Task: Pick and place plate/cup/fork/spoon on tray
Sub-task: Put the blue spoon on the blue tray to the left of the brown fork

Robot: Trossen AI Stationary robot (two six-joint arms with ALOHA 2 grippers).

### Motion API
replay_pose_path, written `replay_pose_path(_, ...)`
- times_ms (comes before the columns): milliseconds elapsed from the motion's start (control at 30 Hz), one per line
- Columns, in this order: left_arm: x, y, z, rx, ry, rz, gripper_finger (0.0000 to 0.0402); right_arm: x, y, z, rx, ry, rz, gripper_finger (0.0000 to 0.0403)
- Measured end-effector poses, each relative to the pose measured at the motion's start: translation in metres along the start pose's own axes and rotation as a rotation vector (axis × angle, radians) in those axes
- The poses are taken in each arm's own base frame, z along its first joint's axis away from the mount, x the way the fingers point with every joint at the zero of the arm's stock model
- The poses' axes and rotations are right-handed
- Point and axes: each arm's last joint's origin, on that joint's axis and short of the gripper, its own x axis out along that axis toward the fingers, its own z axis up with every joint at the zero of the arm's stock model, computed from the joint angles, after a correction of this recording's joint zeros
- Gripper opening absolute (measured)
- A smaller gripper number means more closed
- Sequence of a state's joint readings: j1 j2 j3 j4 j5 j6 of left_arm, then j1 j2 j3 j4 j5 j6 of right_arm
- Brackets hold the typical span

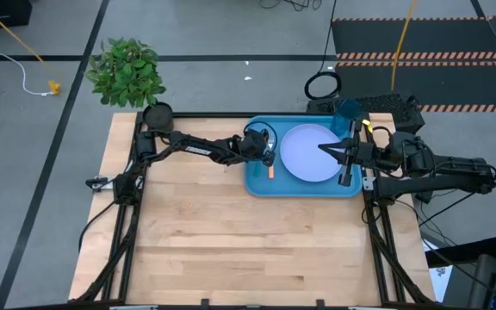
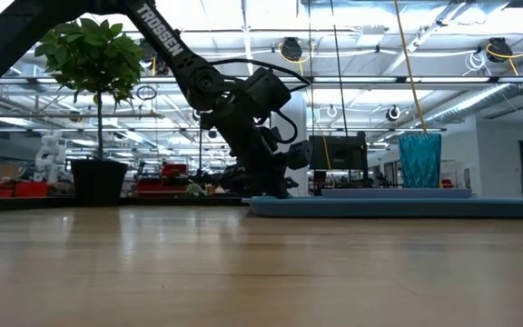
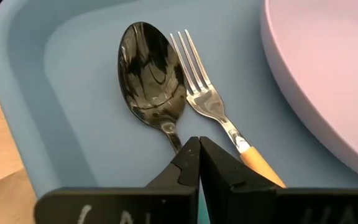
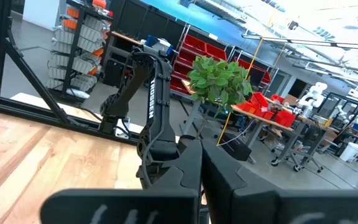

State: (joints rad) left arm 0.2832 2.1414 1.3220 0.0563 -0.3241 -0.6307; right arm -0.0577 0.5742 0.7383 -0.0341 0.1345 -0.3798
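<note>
The left gripper (image 1: 268,156) is low over the left end of the tray (image 1: 257,182), its fingers (image 3: 188,163) pressed narrow on the spoon's handle. Just ahead of it the spoon (image 3: 153,74) lies in the tray with its dark bowl pointing away from the gripper. The fork (image 3: 211,102) lies touching the spoon's side, on the side nearer the plate. The plate (image 1: 310,152) sits mid-tray between the two grippers. The right gripper (image 1: 328,148) hangs above the plate's right part, its fingers (image 4: 188,163) closed and empty. The cup (image 1: 348,116) stands upright behind it in the tray's far right corner. The tray rests on the desk (image 1: 231,241).
</note>
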Motion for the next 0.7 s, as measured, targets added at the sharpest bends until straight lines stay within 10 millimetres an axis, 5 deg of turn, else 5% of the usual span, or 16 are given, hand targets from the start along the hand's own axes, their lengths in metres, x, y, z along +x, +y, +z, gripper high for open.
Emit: replay_pose_path(700,0.0001,0.0007,-0.0017,-0.021,0.012,0.01,0.0006,0.0,-0.0002,0.0004,0.001,-0.004,-0.002,0.0)
